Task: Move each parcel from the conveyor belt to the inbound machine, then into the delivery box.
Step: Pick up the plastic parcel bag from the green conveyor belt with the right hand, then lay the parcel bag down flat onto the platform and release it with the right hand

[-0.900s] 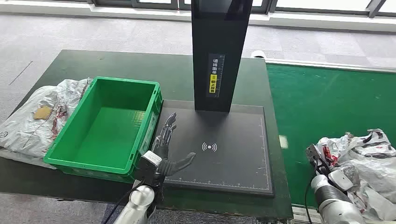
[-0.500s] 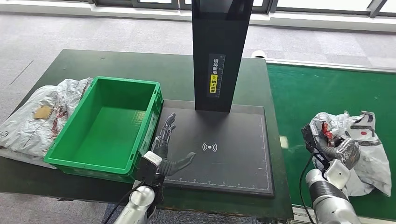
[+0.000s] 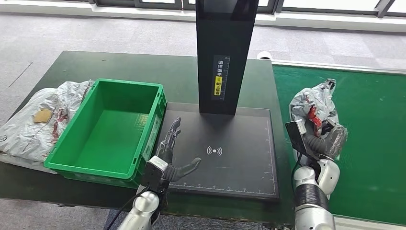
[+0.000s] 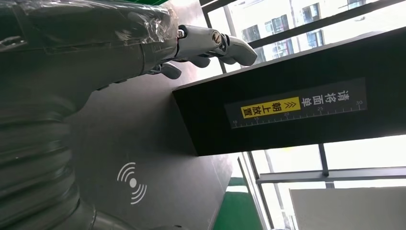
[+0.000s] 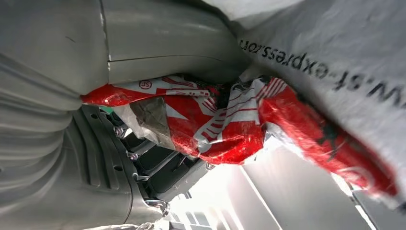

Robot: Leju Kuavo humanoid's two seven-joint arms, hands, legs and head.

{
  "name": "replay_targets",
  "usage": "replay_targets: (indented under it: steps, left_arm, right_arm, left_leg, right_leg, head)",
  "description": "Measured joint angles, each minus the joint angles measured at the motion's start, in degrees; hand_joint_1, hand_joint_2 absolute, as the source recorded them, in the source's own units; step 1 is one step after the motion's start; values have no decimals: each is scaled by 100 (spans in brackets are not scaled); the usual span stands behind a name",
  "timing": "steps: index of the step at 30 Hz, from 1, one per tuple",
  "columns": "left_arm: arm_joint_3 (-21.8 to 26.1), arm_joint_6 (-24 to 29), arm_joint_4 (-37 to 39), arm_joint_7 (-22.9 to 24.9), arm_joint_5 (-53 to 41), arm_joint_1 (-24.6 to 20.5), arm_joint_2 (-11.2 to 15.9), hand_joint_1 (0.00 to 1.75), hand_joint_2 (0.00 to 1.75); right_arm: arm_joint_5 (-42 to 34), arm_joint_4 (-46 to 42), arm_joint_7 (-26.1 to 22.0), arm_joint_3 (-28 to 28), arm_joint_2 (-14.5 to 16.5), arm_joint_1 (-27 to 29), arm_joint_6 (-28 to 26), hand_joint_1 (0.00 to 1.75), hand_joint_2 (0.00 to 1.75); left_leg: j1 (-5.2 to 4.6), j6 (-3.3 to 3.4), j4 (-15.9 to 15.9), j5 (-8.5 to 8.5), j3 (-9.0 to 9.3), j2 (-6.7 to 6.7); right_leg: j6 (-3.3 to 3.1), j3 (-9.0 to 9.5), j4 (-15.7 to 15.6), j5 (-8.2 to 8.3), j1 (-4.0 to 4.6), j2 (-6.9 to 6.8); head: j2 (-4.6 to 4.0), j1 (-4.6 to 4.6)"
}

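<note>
The far left parcel (image 3: 33,122) is cut off by the picture edge and partly hidden behind the green box (image 3: 107,132); its label is too small to read. It lies on the dark table (image 3: 119,67), touching the box's left wall. The box stands open, with nothing visible inside.

The left hand (image 3: 171,155) rests just right of the box, over the left part of the black machine plate (image 3: 239,158). Its fingers (image 3: 173,129) are spread apart and hold nothing. A white wireless mark (image 3: 214,151) sits near the plate's middle. The black upright column (image 3: 225,57) rises from the back of the plate; its top is cut off. A yellow and white label (image 3: 219,76) runs down its front, too small to read in the head view.

The right hand (image 3: 321,141) grips a crumpled grey and red parcel (image 3: 316,103), lifted above the left edge of the green conveyor belt (image 3: 368,120), just right of the plate. The wrapping hides most of the fingers; in the right wrist view the parcel (image 5: 287,96) is pressed against the palm.

Grey carpet (image 3: 95,33) and window frames lie beyond the table.
</note>
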Motion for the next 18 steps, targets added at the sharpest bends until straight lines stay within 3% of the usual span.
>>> replay_targets:
  steps: [4, 7, 9, 13, 18]
  left_arm:
    - [5, -20, 15, 0, -5, -2, 0, 0, 175]
    - [6, -102, 49, 0, -11, -12, -1, 0, 175]
    - [6, -150, 98, 0, -11, -24, -1, 0, 175]
    - [6, -167, 181, -1, 97, -39, -2, 0, 175]
    - [6, -148, 2, -2, 407, -15, -1, 0, 175]
  right_arm:
    - [-563, -123, -510, 2, 183, 65, 30, 175, 175]
    - [-1309, -448, -861, 230, 330, 346, 497, 175, 175]
    - [-1778, -886, -947, 809, 480, 733, 873, 175, 175]
    - [-2007, -1576, -622, 2384, 696, 1375, 1177, 175, 175]
    - [-2276, -1703, -527, 3376, 729, 1508, 1357, 175, 175]
  left_leg:
    - [-1, 0, 0, 0, 0, -2]
    - [2, 0, -1, -1, 0, -10]
    - [5, -8, -3, -5, 3, -3]
    - [8, -24, -11, -16, 13, 42]
    - [15, -28, -12, -13, 12, 38]
  right_leg:
    - [0, 0, 0, 0, 0, -1]
    - [-2, 4, 0, -2, 3, -10]
    - [-6, 1, 1, -4, 7, -4]
    - [-20, -13, 2, -7, 11, 33]
    - [-30, -9, 4, -10, 16, 28]
  head:
    - [0, 0]
    - [0, 2]
    - [0, 2]
    - [0, -1]
    - [0, 1]
